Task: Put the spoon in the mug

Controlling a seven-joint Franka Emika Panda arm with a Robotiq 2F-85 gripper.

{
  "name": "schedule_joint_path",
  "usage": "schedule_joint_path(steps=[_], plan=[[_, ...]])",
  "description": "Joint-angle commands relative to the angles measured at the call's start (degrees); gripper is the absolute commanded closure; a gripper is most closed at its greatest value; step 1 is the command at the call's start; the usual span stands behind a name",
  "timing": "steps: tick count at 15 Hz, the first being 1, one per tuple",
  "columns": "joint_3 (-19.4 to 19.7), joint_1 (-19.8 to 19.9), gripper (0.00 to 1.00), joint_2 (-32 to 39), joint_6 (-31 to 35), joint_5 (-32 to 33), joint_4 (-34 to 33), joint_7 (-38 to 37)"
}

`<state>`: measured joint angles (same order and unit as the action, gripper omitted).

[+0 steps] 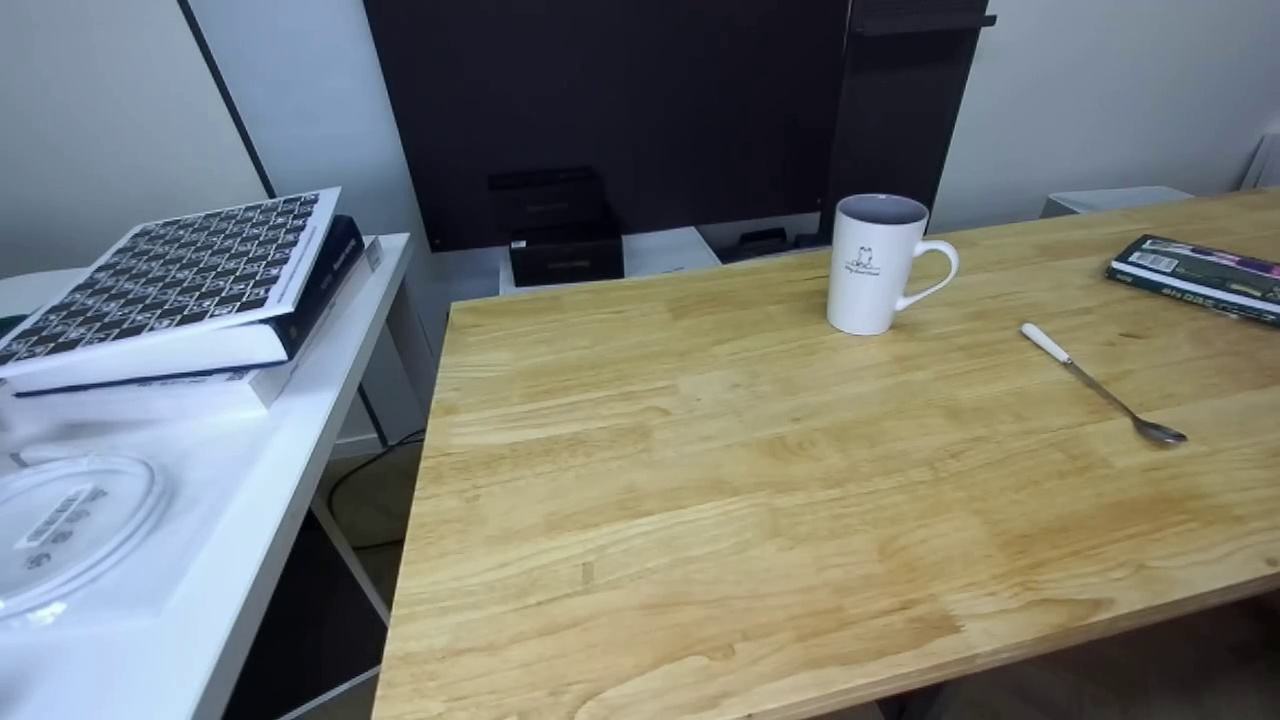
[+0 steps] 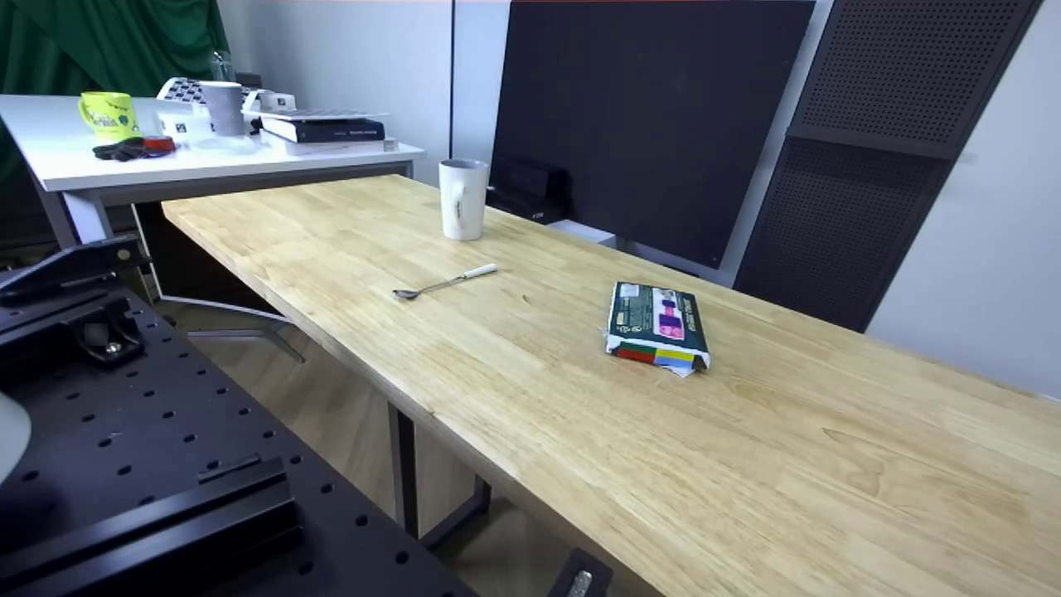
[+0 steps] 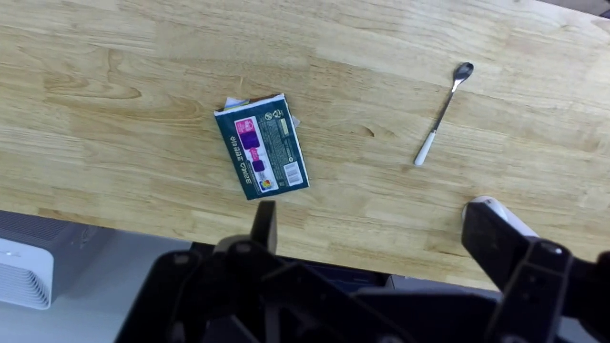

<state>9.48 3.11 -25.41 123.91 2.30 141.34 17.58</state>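
Note:
The spoon lies flat on the wooden table, with a white handle and a silvery stem and bowl. It shows in both exterior views (image 1: pixel 1100 388) (image 2: pixel 452 282) and in the wrist view (image 3: pixel 443 114). The white mug stands upright near the table's back edge, dark grey inside, with a loop handle; it also shows in both exterior views (image 1: pixel 865 290) (image 2: pixel 464 207). In the wrist view the mug (image 3: pixel 518 222) is partly hidden behind the right finger. My gripper (image 3: pixel 371 205) is open and empty, high above the table. It is out of view in both exterior views.
A dark green pack (image 3: pixel 267 152) lies on the wooden table (image 1: pixel 700 450), also in both exterior views (image 1: pixel 1200 275) (image 2: pixel 659 319). A white side table (image 1: pixel 330 420) holds books (image 1: pixel 190 270) and a round white item (image 1: pixel 70 530). A black panel (image 2: pixel 630 124) stands behind.

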Motion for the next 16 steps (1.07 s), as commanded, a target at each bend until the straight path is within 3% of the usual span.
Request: schedule_joint_path(steps=[1, 8, 16], plan=[[-2.5, -0.6, 0.0, 7.9, 4.9, -0.2, -1.1, -4.7], [-7.3, -2.3, 0.0, 22.7, 13.0, -0.8, -3.6, -13.1], [-10.1, -4.8, 0.0, 34.0, 19.9, -2.3, -8.3, -25.3]])
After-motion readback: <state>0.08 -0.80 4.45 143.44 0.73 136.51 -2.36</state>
